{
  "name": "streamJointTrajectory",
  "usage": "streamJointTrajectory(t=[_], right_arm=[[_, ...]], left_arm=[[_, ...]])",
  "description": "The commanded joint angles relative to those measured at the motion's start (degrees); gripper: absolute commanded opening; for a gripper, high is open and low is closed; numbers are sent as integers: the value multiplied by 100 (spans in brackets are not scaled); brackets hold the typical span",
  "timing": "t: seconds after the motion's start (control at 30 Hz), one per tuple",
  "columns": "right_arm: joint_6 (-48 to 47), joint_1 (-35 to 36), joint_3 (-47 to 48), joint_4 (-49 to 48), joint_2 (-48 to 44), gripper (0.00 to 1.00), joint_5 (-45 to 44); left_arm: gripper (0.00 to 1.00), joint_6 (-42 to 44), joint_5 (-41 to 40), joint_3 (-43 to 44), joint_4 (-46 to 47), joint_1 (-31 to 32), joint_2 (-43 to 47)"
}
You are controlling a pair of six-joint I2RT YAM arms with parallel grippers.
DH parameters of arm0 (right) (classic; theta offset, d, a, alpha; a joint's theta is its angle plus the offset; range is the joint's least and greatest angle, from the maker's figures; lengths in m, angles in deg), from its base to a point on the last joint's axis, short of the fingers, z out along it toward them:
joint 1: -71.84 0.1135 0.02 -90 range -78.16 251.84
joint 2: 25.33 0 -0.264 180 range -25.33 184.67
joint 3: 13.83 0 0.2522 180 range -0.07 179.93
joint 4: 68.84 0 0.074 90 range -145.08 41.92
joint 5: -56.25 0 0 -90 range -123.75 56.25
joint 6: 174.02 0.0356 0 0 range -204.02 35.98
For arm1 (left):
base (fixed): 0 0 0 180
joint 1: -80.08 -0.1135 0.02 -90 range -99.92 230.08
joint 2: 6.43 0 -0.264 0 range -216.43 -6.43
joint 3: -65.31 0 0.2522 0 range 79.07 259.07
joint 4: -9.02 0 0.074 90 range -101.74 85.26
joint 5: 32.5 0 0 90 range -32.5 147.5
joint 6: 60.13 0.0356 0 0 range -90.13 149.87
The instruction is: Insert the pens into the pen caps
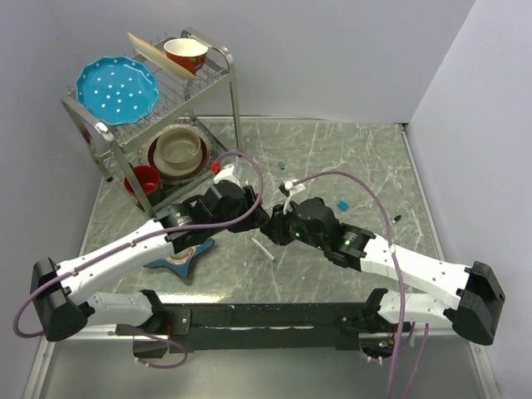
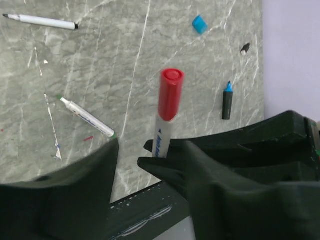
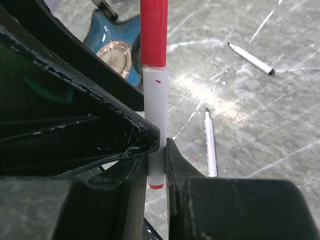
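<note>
My right gripper (image 3: 159, 150) is shut on a white-barrelled pen (image 3: 155, 105) and holds it upright above the table. A red cap (image 3: 153, 30) sits on its upper end; it also shows in the left wrist view (image 2: 170, 92). My left gripper (image 2: 150, 152) is open, its jaws apart on either side of that pen without touching it. Both grippers meet at the table's middle, left (image 1: 256, 208) and right (image 1: 274, 223). On the table lie a green-tipped pen (image 2: 87, 117), a black-tipped white pen (image 2: 42, 21), a dark blue-tipped pen (image 2: 227, 100), a blue cap (image 2: 200, 24), a black cap (image 2: 245, 48) and a green cap (image 1: 283, 165).
A metal dish rack (image 1: 224, 62) stands at the back left with a blue plate (image 1: 116, 90), a red bowl (image 1: 186, 54), a grey bowl (image 1: 179, 150) and a red cup (image 1: 145, 179). A blue star-shaped coaster (image 1: 179, 259) lies under the left arm.
</note>
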Motion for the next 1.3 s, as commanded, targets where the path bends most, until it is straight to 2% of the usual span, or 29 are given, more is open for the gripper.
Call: streamJointTrajectory(t=[0.0,0.17,0.3,0.43,0.6,0.73,1.03,1.27], right_arm=[[-59,65,82,-386,-349,0,-7],[-15,65,-111,-570,-701,0,422],[91,57,-296,-719,-1087,0,907],[240,57,-454,-1009,-1386,0,1583],[573,57,-674,-1693,-1650,0,2681],[811,65,-832,-2178,-1773,0,3130],[996,65,-894,-2398,-1782,0,3360],[1005,65,-894,-2399,-1765,0,3360]], left_arm=[[64,81,114,247,-58,-3,438],[79,853,482,10,740,5,1071],[85,1407,527,-122,1146,-12,1817],[86,1988,834,-61,1392,-21,2135],[85,2445,1598,-96,1769,-30,2259],[83,2516,2161,-289,2121,-21,2338],[76,2542,2232,-210,2113,-21,2189],[63,2490,2223,-210,2095,-21,2092]])
